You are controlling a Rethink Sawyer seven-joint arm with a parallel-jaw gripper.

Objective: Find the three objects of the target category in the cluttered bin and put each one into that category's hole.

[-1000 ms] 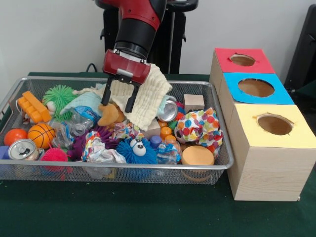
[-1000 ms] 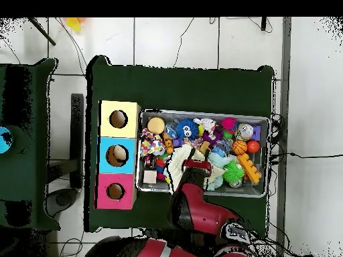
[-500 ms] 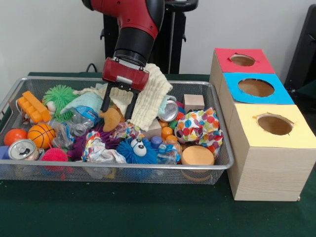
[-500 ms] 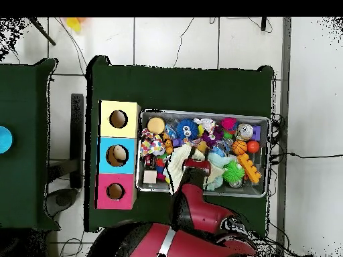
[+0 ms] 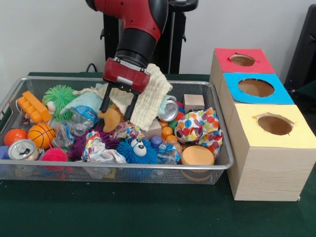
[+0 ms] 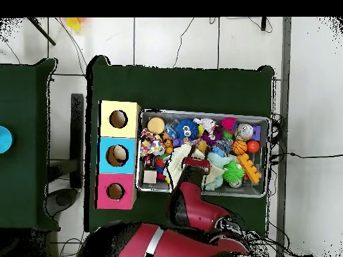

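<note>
Red and black, the end effector [image 5: 117, 108] hangs low over the middle of the cluttered bin [image 5: 217, 163], its two dark fingers [image 5: 105, 101] spread apart and slanting down toward the camera. Just ahead of and between those fingers lies a tan-brown plush, most likely the teddy bear [image 5: 111, 117], with one finger on each side of its upper part. Whether the fingers touch it cannot be told, and they have not pressed together on it. The bear therefore lies ahead of the slanted end effector, toward the camera, so the coming move seems to need only a short slanting reach forward and down, then a squeeze. Its long axis is hard to judge, because only part of it shows above the clutter.

A cream knitted cloth [image 5: 150, 96] drapes just behind and beside the end effector on the picture's right, close enough that it might get caught in the squeeze. Further out, a blue spiky ball with googly eyes [image 5: 137, 150] sits nearer the camera, and a small basketball [image 5: 41, 135] and a green spiky ball [image 5: 59, 96] lie toward the left end. The tiger is not visible.

On the dark green counter [image 5: 148, 212], just beside the bin's right end, stands a row of wooden boxes with holes: the red box [image 5: 224, 61], the blue box [image 5: 234, 94] and the yellow box [image 5: 247, 133].
</note>
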